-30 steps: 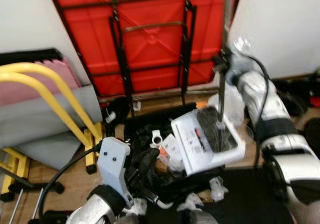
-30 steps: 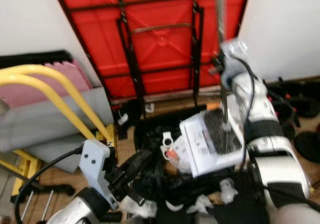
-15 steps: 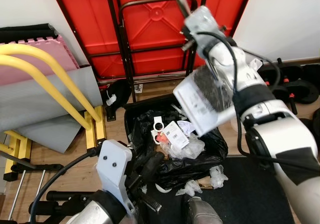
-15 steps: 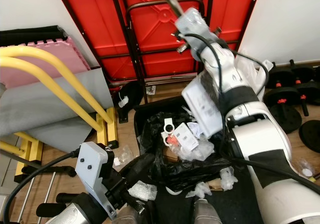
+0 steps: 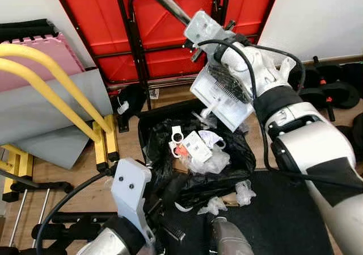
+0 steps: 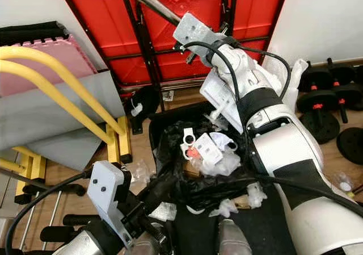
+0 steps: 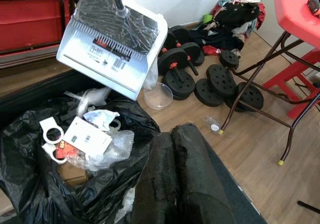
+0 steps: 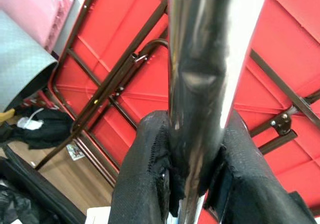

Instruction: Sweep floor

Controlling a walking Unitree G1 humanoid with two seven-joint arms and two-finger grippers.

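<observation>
right gripper [image 8: 192, 184]: clamped on dustpan handle [image 8: 205, 79]
dustpan [image 5: 222, 97]: white, tilted above far edge of black trash bag [image 5: 195, 170]
left gripper [image 7: 181, 181]: fingers pressed together, at bag's near side
background: red folded table [image 5: 170, 33], dumbbells [image 7: 200, 69]

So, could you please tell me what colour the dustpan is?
The dustpan is white with a barcode label, seen best in the left wrist view.

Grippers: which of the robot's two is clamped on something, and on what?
The right gripper, shut on the dustpan's metal handle; the left gripper is shut on nothing beside the bin bag.
</observation>
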